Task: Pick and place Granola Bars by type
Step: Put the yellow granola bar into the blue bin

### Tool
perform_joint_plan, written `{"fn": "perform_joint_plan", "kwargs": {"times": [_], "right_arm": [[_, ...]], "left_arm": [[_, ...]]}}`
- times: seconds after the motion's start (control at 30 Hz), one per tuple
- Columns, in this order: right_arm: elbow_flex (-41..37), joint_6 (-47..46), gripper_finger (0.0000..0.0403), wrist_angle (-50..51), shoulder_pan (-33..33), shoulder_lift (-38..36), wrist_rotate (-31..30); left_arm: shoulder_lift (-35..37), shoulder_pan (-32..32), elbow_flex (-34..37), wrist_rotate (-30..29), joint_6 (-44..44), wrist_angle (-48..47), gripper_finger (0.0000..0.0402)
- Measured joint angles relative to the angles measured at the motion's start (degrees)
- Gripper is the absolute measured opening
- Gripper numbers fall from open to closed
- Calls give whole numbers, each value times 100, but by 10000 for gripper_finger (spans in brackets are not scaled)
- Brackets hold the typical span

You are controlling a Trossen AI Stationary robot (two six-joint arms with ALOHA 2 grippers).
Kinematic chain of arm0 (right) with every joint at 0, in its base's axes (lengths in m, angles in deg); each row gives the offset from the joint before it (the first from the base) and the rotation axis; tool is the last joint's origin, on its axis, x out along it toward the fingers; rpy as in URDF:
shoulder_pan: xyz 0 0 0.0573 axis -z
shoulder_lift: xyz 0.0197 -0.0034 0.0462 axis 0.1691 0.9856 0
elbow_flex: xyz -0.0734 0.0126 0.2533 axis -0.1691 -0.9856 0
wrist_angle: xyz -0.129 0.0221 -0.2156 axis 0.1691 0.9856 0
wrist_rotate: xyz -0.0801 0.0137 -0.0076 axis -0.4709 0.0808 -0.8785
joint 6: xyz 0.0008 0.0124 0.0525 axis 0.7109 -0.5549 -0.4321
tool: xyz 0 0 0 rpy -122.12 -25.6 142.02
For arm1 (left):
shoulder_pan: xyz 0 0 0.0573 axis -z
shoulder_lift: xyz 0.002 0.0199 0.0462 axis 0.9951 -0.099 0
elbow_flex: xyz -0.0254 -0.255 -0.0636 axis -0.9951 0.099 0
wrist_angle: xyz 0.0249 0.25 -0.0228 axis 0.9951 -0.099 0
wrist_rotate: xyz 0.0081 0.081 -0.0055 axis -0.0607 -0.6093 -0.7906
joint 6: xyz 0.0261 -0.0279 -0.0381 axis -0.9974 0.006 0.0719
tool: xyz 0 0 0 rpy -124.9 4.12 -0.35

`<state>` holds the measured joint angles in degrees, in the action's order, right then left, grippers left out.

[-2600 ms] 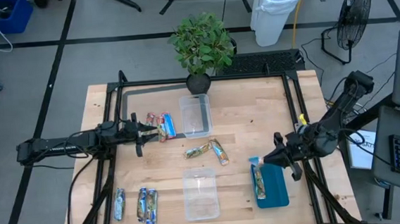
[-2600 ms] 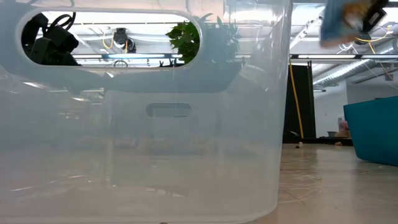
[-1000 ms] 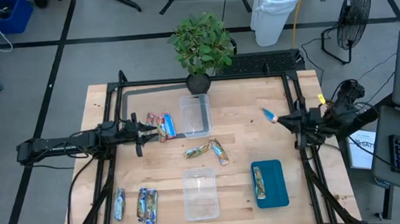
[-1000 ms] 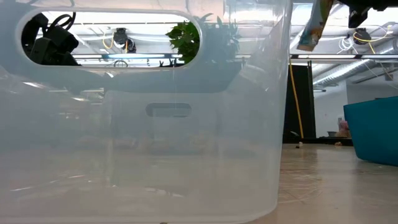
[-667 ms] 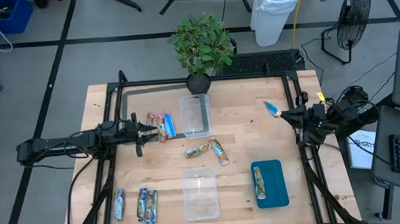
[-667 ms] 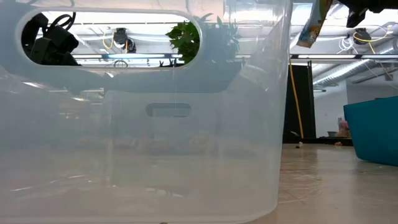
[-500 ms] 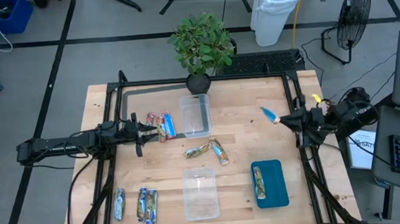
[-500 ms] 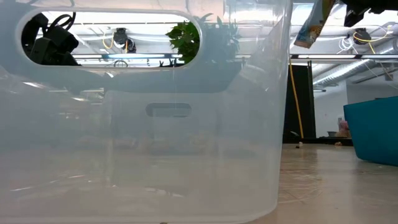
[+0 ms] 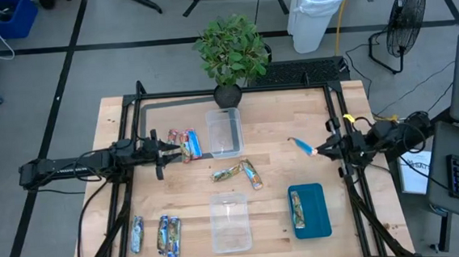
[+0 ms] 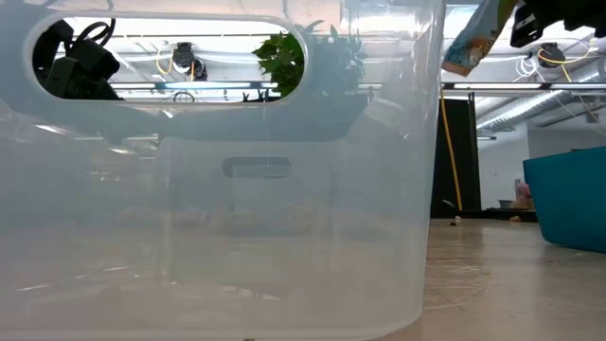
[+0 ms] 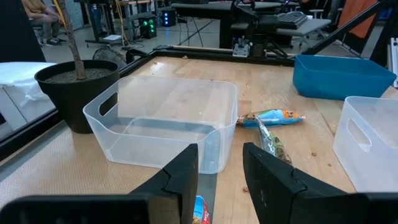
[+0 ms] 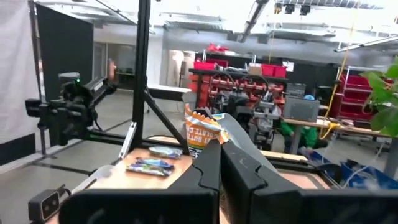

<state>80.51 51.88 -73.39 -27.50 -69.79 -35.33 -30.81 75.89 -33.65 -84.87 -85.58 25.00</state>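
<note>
The Granola Bars are spread over the worktop [image 9: 293, 108], and one blue-white bar [image 9: 301, 144] hangs in the air at about 3 o'clock, pinched by its end in the right claw [image 9: 318, 149]. The fingers are closed tight on the wrapper, and the bar sticks out toward the middle. My guess is that it is being carried toward bars of its own kind, since it is clear of the teal tray [image 9: 318, 219] at 5 o'clock.

The left claw [image 9: 165, 152] waits at 9 o'clock, low over the wood. Its fingers are parted with nothing between them, just short of the three bars [image 9: 185, 143] beside the far clear tub [image 9: 223, 132].

Counted from above there are ten bars:
- the three by the left claw
- two near the centre [image 9: 239, 172]
- three in a row at 7 o'clock [image 9: 157, 233]
- one in the tray [image 9: 297, 209]
- the one held

There are two clear tubs, the nearer one [image 9: 230, 222] at 6 o'clock, and both look empty. A potted plant [image 9: 232, 54] stands at 12 o'clock.
</note>
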Motion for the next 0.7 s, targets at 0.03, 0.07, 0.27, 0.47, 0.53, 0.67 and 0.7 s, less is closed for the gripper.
{"fn": "perform_joint_plan", "kwargs": {"times": [0.03, 0.07, 0.27, 0.47, 0.53, 0.67, 0.7], "right_arm": [[0, -44, 0, -13, 150, 20, 109], [0, -101, 0, -24, 306, 51, 146], [-4, -545, 0, -81, 1331, 512, 849], [2, -2605, 0, -140, 2112, 1332, 1630], [50, -3458, 0, -48, 2109, 1543, 2103], [99, -5015, 0, 517, 1998, 1789, 2075], [98, -5352, 0, 640, 1961, 1833, 2087]], "left_arm": [[2, -2, 0, 1, 0, 2, 131], [1, 0, 0, 0, 0, 3, 131], [2, -2, 1, 0, 0, 3, 131], [2, -2, 1, 0, 0, 3, 131], [2, -1, 0, 0, 0, 0, 131], [2, -2, 1, 0, 0, 4, 131], [2, -2, 1, 0, 0, 0, 131]]}}
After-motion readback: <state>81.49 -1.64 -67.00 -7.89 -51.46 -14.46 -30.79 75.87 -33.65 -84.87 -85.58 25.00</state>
